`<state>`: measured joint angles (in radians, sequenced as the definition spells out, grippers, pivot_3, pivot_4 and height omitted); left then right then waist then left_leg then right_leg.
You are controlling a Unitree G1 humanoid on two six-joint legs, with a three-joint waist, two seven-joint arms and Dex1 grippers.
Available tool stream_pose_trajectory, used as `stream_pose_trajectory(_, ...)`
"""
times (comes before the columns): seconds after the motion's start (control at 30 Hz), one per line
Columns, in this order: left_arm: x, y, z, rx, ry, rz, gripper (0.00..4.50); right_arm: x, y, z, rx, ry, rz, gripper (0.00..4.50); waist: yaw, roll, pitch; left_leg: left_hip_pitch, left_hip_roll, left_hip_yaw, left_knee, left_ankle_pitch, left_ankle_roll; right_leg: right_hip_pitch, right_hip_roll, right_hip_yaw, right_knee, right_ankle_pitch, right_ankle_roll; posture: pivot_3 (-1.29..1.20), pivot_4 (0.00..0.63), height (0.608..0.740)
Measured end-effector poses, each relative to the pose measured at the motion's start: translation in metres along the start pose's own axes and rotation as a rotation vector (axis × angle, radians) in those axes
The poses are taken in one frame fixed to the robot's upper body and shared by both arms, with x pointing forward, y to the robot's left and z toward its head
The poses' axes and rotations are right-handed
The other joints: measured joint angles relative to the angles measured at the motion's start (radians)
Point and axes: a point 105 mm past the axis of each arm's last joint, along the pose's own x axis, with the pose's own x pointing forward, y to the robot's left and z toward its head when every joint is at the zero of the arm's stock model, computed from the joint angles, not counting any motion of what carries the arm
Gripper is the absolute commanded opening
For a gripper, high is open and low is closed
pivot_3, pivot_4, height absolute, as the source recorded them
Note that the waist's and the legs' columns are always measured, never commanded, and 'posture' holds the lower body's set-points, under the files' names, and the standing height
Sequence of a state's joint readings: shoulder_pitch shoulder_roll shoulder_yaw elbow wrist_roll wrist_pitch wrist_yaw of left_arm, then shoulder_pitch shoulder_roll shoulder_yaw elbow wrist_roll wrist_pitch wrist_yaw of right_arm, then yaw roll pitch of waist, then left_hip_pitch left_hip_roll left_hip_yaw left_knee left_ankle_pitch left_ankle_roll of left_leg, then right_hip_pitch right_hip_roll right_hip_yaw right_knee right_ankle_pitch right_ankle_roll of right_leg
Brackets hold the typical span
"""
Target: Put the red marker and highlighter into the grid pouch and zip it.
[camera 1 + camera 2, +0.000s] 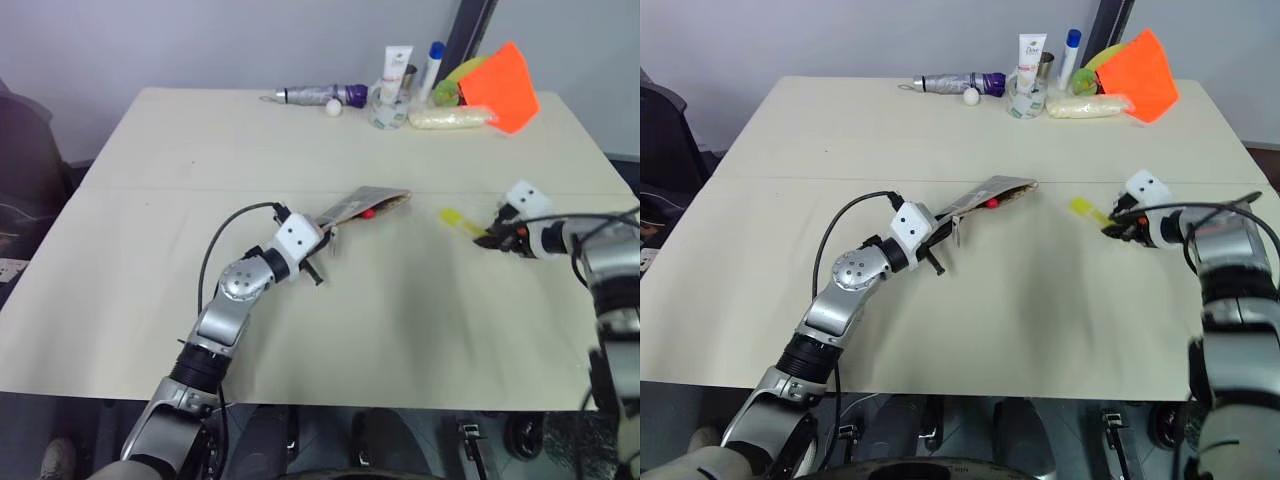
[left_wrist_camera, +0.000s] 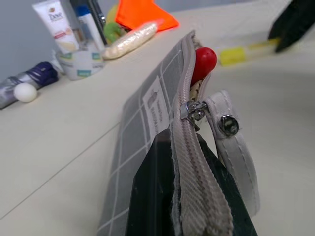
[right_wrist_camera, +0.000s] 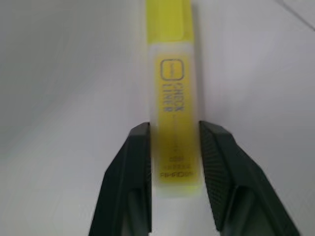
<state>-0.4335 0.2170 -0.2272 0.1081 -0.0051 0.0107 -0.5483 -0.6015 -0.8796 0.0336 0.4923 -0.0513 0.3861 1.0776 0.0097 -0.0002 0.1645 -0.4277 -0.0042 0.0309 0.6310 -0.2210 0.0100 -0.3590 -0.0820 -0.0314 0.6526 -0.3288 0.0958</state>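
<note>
My left gripper (image 1: 322, 240) is shut on the zipper edge of the grid pouch (image 1: 365, 203), holding that end up off the table with the mouth open. The pouch is grey with white grid lines (image 2: 147, 108). The red marker (image 2: 203, 61) pokes its rounded red end out of the open mouth near the zipper pull. To the right, my right gripper (image 3: 174, 132) is shut on the highlighter (image 3: 174, 93), its black fingers (image 3: 133, 162) pressed on both sides of the pale barrel. The highlighter's yellow cap (image 1: 452, 217) points toward the pouch.
Along the table's far edge stand a white tube (image 1: 395, 72), a blue-capped stick (image 1: 432, 66), a glass jar (image 1: 388, 110), a purple-ended folded umbrella, a white ball (image 1: 334, 106), an orange sheet (image 1: 503, 88) and a pale packet (image 1: 452, 117).
</note>
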Motion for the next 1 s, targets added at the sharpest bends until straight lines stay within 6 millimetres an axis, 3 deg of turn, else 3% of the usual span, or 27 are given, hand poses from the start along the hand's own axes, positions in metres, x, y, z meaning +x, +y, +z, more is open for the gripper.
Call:
stream_pose_trajectory(0.13, -0.001, 0.000, 0.001, 0.000, -0.005, -0.015, 0.00, -0.012, 0.049, 0.023, -0.108, -0.079, 0.090, 0.84, 0.002, 0.002, 0.001, 0.000, 0.000, 0.000, 0.001, 0.000, 0.000, 0.000, 0.000, 0.000, 0.001, 0.000, 0.000, 0.00, 0.150, 0.740)
stream_pose_trajectory(0.23, -0.001, -0.002, 0.002, 0.008, -0.007, -0.036, 0.00, -0.038, 0.075, 0.054, -0.207, -0.160, 0.113, 0.84, 0.003, 0.001, 0.001, 0.000, 0.000, -0.001, 0.001, 0.000, 0.000, 0.000, 0.000, 0.000, 0.001, 0.000, 0.000, 0.00, 0.150, 0.740)
stream_pose_trajectory(0.4, 0.003, -0.013, 0.004, 0.041, -0.022, -0.091, 0.00, -0.050, 0.106, 0.080, -0.252, -0.227, 0.136, 0.84, 0.003, 0.000, 0.001, 0.000, 0.000, -0.001, 0.001, 0.000, 0.000, 0.000, -0.001, 0.000, 0.000, 0.000, 0.000, 0.00, 0.150, 0.740)
stream_pose_trajectory(0.67, 0.005, -0.015, 0.005, 0.051, -0.033, -0.098, 0.00, -0.050, 0.114, 0.094, -0.234, -0.249, 0.128, 0.84, 0.003, 0.000, 0.002, 0.000, 0.000, -0.001, 0.000, 0.000, 0.000, 0.000, -0.001, 0.000, -0.001, 0.000, 0.000, 0.00, 0.150, 0.740)
stream_pose_trajectory(1.0, 0.005, -0.015, 0.004, 0.049, -0.033, -0.098, 0.00, -0.035, 0.112, 0.095, -0.219, -0.222, 0.125, 0.84, 0.002, 0.000, 0.002, 0.000, 0.000, -0.001, 0.000, 0.000, 0.000, 0.000, -0.001, 0.000, -0.001, 0.000, 0.000, 0.00, 0.150, 0.740)
